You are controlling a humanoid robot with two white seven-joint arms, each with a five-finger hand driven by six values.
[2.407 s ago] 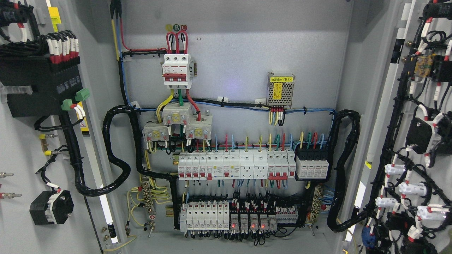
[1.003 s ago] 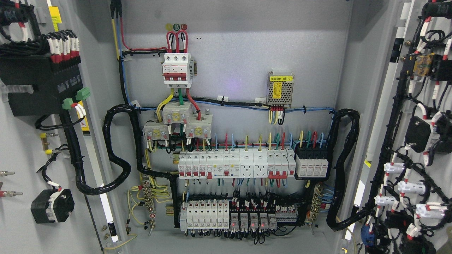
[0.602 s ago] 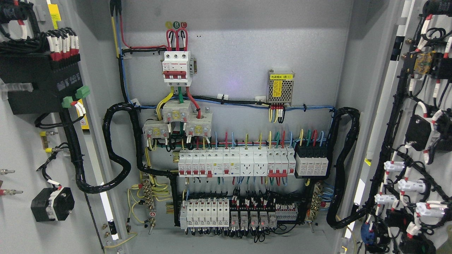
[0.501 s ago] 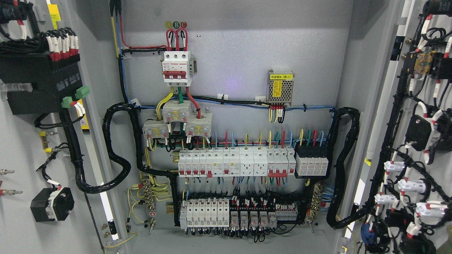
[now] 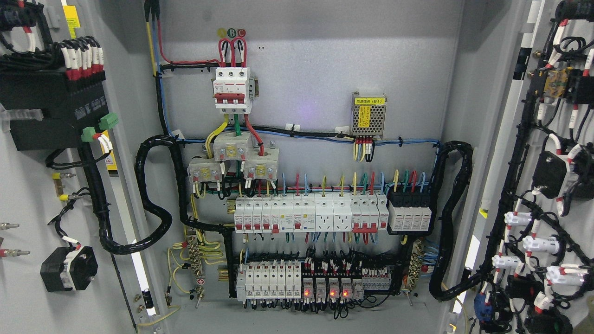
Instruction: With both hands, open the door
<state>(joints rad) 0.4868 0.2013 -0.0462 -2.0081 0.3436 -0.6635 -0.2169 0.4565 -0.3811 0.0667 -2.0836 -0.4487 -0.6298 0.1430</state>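
Both doors of the grey electrical cabinet stand swung wide. The left door [image 5: 28, 306] shows its inner face with a black module and wiring. The right door [image 5: 568, 218] shows its inner face with black cable looms and white connectors. Between them the cabinet back panel [image 5: 315, 69] carries a red and white main breaker [image 5: 233, 90], rows of white breakers [image 5: 308, 214] and a lower row of relays with red lights [image 5: 325, 288]. Neither of my hands nor any arm shows in the head view.
Thick black cable conduits loop at the left [image 5: 153, 204] and right [image 5: 452, 222] sides of the panel. A small metal power supply with a yellow label [image 5: 369, 113] sits at the upper right. Loose yellow wires [image 5: 185, 269] hang near the lower left.
The whole scene has slid slightly upward in the picture, so the head view has tilted a little down. Both doors stay wide open.
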